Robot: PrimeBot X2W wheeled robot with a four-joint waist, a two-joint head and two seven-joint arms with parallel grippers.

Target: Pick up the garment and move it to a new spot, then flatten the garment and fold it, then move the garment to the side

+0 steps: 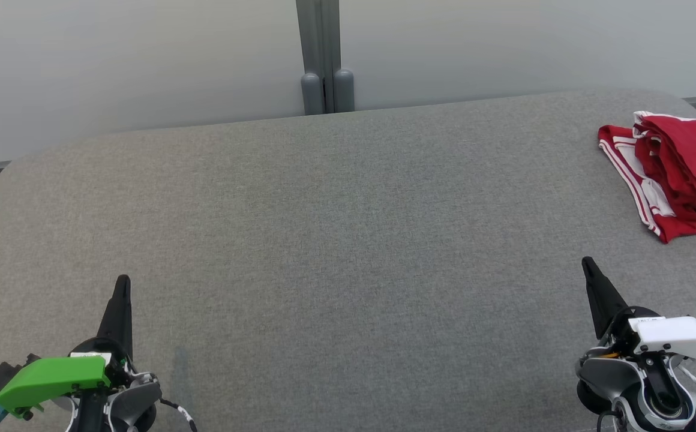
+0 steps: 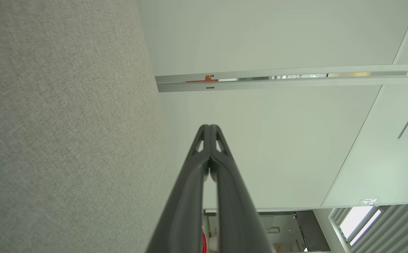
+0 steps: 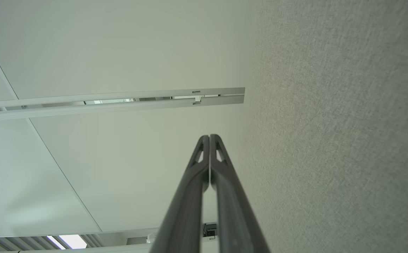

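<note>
Both grippers resting, red garment sitting at the right edge

The red white-striped fabric garment (image 1: 675, 177) is lying bunched at the grey felt table's (image 1: 336, 240) far right, its long axis running near-to-far. Left gripper (image 1: 122, 288) and right gripper (image 1: 588, 267) are sitting pinched closed, empty, well apart from it. Judging by the loose folds, either pickup is pending or the task is finishing; reaching calls for parting the right fingers.
</note>
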